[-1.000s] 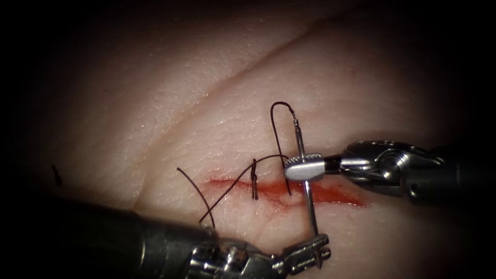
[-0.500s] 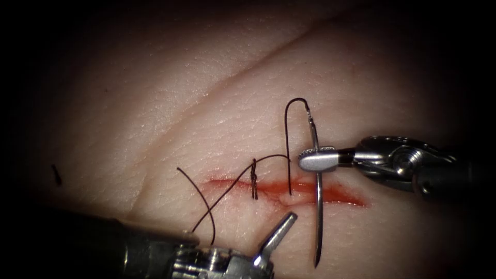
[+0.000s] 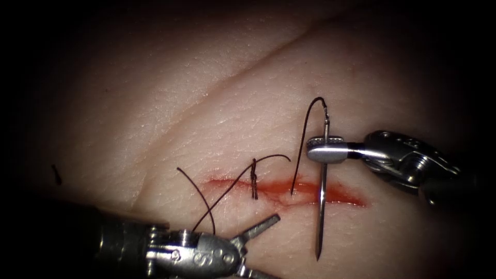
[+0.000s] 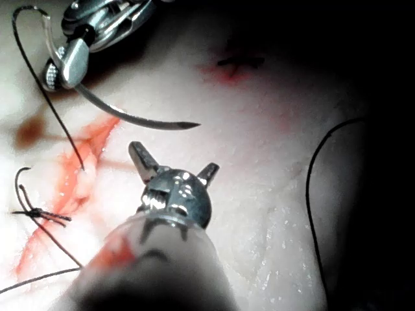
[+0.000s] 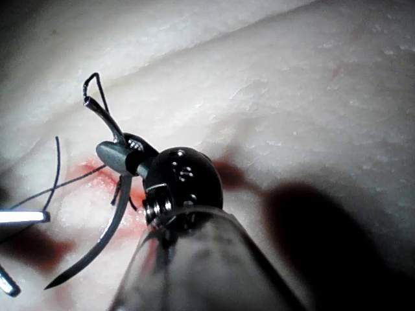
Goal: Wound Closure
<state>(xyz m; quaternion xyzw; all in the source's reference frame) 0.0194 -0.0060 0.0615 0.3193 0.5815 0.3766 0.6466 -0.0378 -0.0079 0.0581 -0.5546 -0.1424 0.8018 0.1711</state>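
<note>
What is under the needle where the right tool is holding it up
The needle, held near its thread end by the right tool, hangs free above the red cut and tissue. Nothing is hidden beneath it.

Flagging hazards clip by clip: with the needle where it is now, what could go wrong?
1. The right end effector holds the needle near its thread end, out of the tissue; the long free curve might swivel in the grip.
2. The tip hangs close over the tissue below the cut and might scratch it.
3. The left end effector is open and holds nothing; the thread arching from the cut could snag.
</note>
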